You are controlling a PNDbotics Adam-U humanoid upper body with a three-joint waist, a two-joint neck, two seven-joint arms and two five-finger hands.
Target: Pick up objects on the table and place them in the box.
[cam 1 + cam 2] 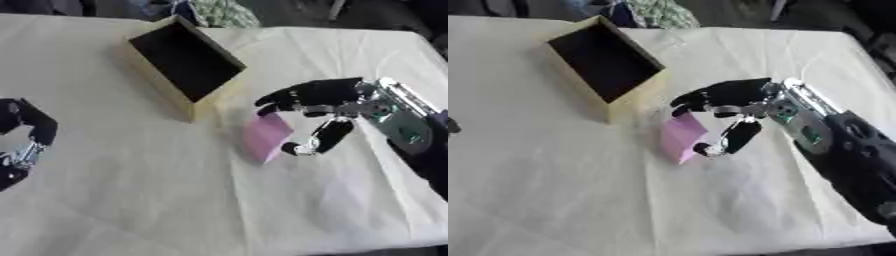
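Observation:
A pink block [266, 137] stands on the white tablecloth just right of the box. My right hand [319, 100] reaches in from the right; its fingers curl over the block's top and its thumb [325, 137] sits at the block's right side, pinching it. The box [185, 61] is yellow-walled with a dark inside, open at the top, and lies askew at the upper middle. My left hand [24, 137] shows at the left edge, fingers curled, holding nothing.
The white cloth-covered table [140, 200] fills the view, with broad bare cloth in front and to the left. Patterned fabric [223, 12] lies beyond the table's far edge behind the box.

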